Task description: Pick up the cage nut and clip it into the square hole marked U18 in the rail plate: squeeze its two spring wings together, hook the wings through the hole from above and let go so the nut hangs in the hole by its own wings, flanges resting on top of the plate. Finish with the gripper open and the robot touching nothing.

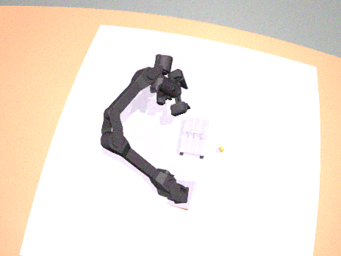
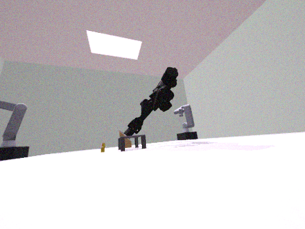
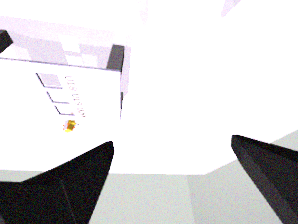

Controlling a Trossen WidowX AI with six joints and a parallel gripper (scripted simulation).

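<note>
Exterior view, near to far. Our pincer (image 1: 187, 97) (image 2: 165, 99) (image 3: 173, 140) hangs raised, fingers spread wide, nothing between them. Beyond it, the rail plate (image 1: 192, 148) (image 2: 133, 136) (image 3: 104, 90) stands on short dark legs; square holes show from the wrist. The yellow nut (image 1: 220, 149) (image 2: 102, 147) (image 3: 70, 125) lies on the white table (image 1: 257, 184) (image 2: 152, 187) (image 3: 165, 110), left of the plate and apart from it. Farther back we note two grey arms, left (image 2: 14, 123) and right (image 2: 188, 116).
</note>
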